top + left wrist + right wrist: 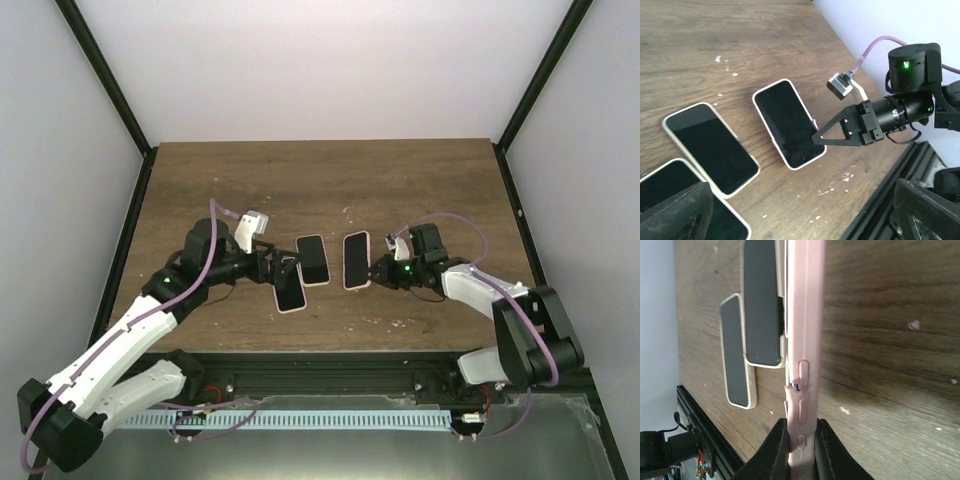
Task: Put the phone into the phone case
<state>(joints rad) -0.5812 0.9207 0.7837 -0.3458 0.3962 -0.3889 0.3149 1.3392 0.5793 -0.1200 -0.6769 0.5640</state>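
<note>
- now the left claw (281, 268) stands wide open, holding nothing, above the upper end of a cream-rimmed phone (290, 292) lying flat just left of centre.
- the right claw (373, 272) is closed, pinching the long edge of the pink phone case (356, 260), right of centre.
- a second cream-rimmed phone (313, 259) lies between them on the wooden table (400, 180), touching the first.

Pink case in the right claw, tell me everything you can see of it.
The pink case is a slim rectangle with rounded corners. It looks like soft matte rubber, with a pale pink rim around a dark glossy face. Three raised oblong buttons run along one long edge. It is held up off the wooden table, right of a middle phone and not touching it. The right claw is shut on the buttoned edge toward its near end.
</note>
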